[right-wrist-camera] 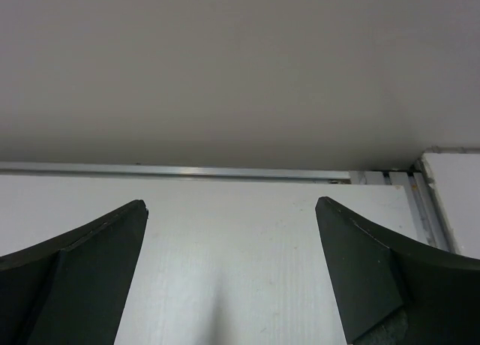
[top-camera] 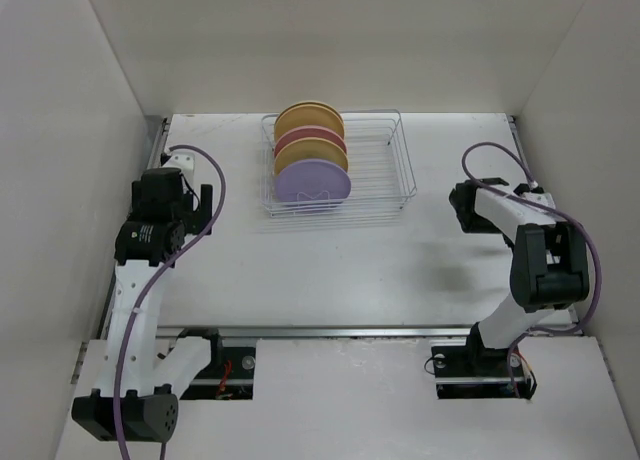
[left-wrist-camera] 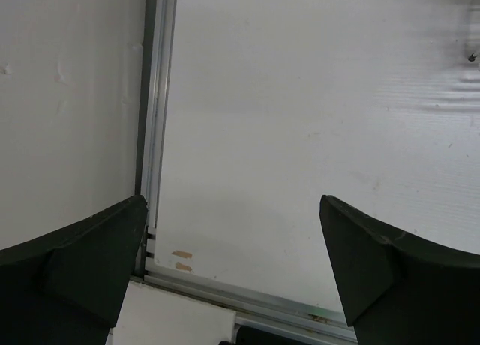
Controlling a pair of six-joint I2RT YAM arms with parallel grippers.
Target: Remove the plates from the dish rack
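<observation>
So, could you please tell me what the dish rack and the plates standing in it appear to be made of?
The dish rack looks like thin metal wire with a silvery-white finish, perhaps coated: fine rods, and the table shows through between them. The plates have smooth, even, solid-colour faces without strong shine, which suggests plastic or matte-glazed ceramic. The top view cannot settle which.

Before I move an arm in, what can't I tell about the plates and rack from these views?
Top view: the lavender plate overlaps those behind; only their rims show, count unsure.
Top view: dish rack wires too thin to tell slots.
Wrist views: left claw and right claw face table and wall; rack out of frame.
</observation>
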